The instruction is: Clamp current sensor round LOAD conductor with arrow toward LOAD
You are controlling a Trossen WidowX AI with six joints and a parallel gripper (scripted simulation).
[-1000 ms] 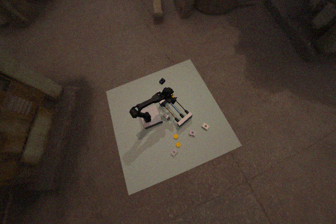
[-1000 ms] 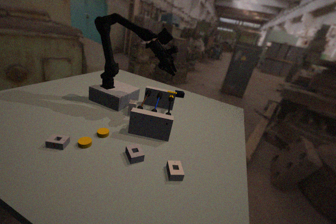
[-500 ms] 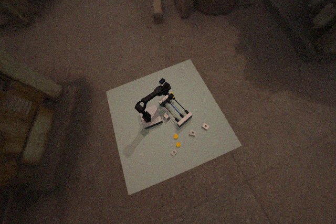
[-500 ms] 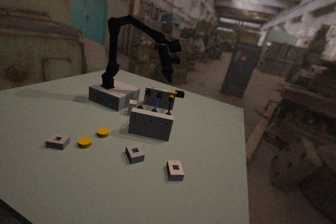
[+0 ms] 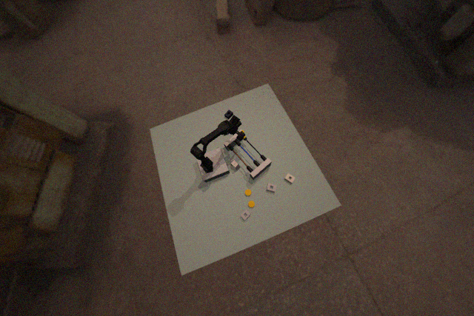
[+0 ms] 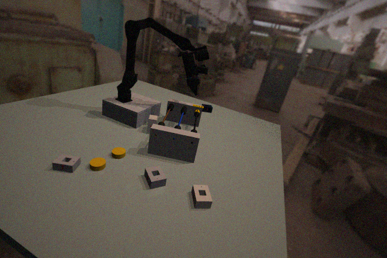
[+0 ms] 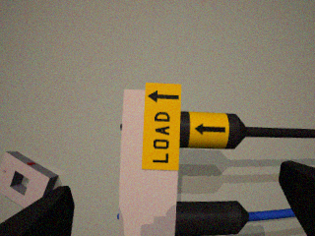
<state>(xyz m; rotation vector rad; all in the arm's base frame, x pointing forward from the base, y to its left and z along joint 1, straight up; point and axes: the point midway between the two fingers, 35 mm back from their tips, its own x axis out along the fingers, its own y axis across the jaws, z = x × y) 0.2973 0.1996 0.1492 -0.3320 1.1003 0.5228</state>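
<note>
Top view: sensor (image 5: 228,114) (image 6: 207,108) looks like dark block at desk's (image 5: 214,224) (image 6: 237,230) far end, unclamped. Hand (image 6: 195,92) (image 7: 180,187) wide open, nothing held, over LOAD marker (image 6: 198,106) (image 7: 161,127). So grab, clamp, latch, release all left, tbh.

Three cameras, set differently.
Top looked down from far; exterior stood nearer, oblique; wrist, closest, shared their conductor frame (image 5: 261,168) (image 6: 173,144) (image 7: 133,187).

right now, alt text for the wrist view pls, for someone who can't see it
A yellow LOAD label with an arrow pointing left lies on a pale block, between the open gripper's black fingers. Black and blue conductors run right.
</note>
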